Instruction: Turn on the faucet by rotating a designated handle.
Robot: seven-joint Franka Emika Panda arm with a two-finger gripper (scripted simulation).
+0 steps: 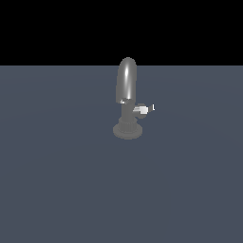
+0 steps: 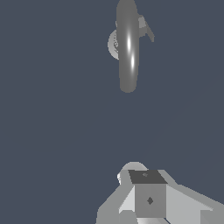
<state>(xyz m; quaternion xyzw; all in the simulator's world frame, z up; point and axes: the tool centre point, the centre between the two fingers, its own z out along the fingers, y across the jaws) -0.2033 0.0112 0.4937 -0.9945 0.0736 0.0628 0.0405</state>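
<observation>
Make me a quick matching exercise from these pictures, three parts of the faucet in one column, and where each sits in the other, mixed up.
Things:
1. spout
2. handle
3. base

Places:
A. flared out on the grey floor
B. arching up at the top of the faucet
C. jutting from the column toward the exterior view's right

Pairs: 1-B, 2-C, 3-A

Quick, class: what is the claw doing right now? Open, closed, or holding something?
Claw: only partly in the wrist view, so open or closed cannot be told; it is well apart from the faucet and its handle.
</observation>
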